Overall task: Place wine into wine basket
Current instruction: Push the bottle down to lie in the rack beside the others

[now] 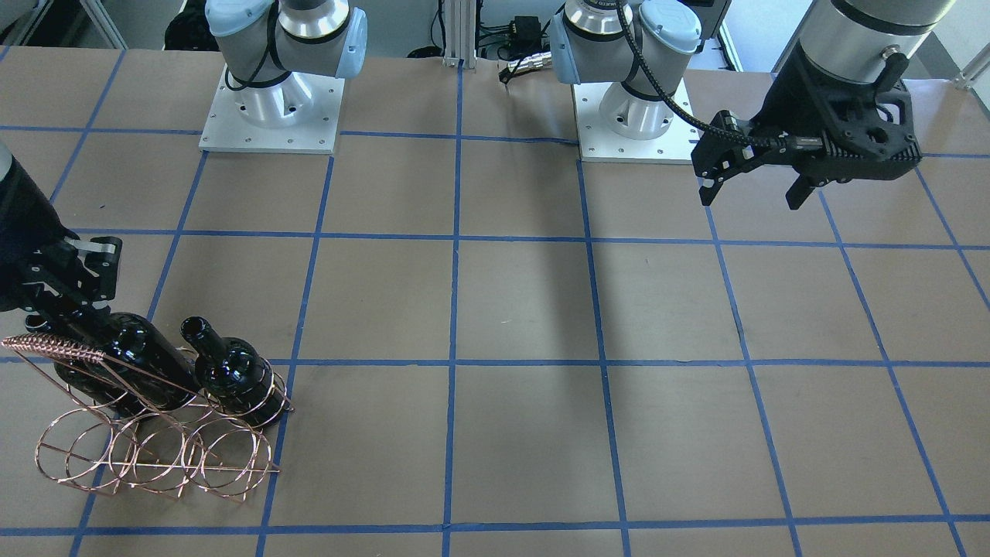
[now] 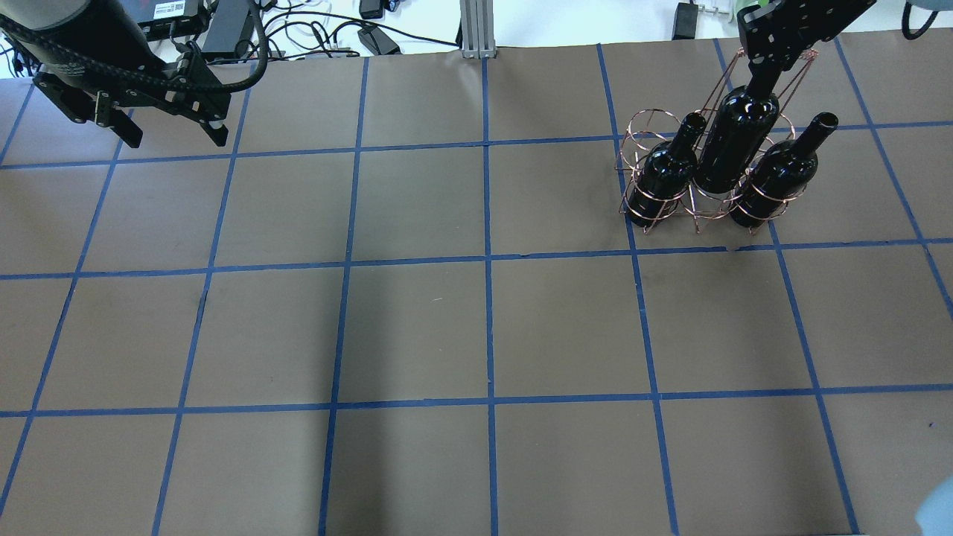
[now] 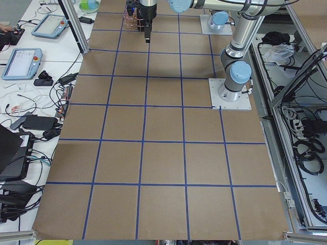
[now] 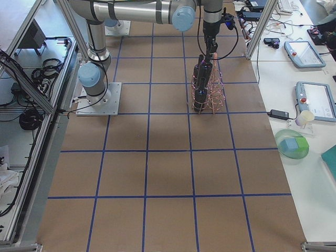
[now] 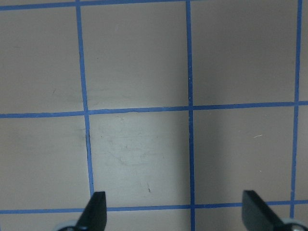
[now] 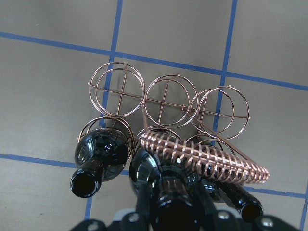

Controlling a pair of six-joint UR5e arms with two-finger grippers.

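The copper wire wine basket (image 2: 646, 120) stands at the table's far right, and shows in the front-facing view (image 1: 155, 456). Two near-black wine bottles are in its rings: a left one (image 2: 666, 175) and a right one (image 2: 778, 179); a middle one is above its ring. My right gripper (image 2: 767, 63) is shut on the middle bottle's neck from above. In the right wrist view the held bottle (image 6: 163, 187) is under the coiled handle (image 6: 207, 156), between its neighbours (image 6: 98, 154) (image 6: 248, 204). My left gripper (image 2: 177, 138) is open and empty above the far left of the table; it also shows in the front-facing view (image 1: 752, 199).
Brown paper with a blue tape grid covers the table (image 2: 484, 335). The two arm bases (image 1: 271, 108) (image 1: 634, 108) stand at the robot's side. Cables and boxes (image 2: 298, 30) lie beyond the far edge. The basket's far row of rings (image 6: 166, 94) holds nothing.
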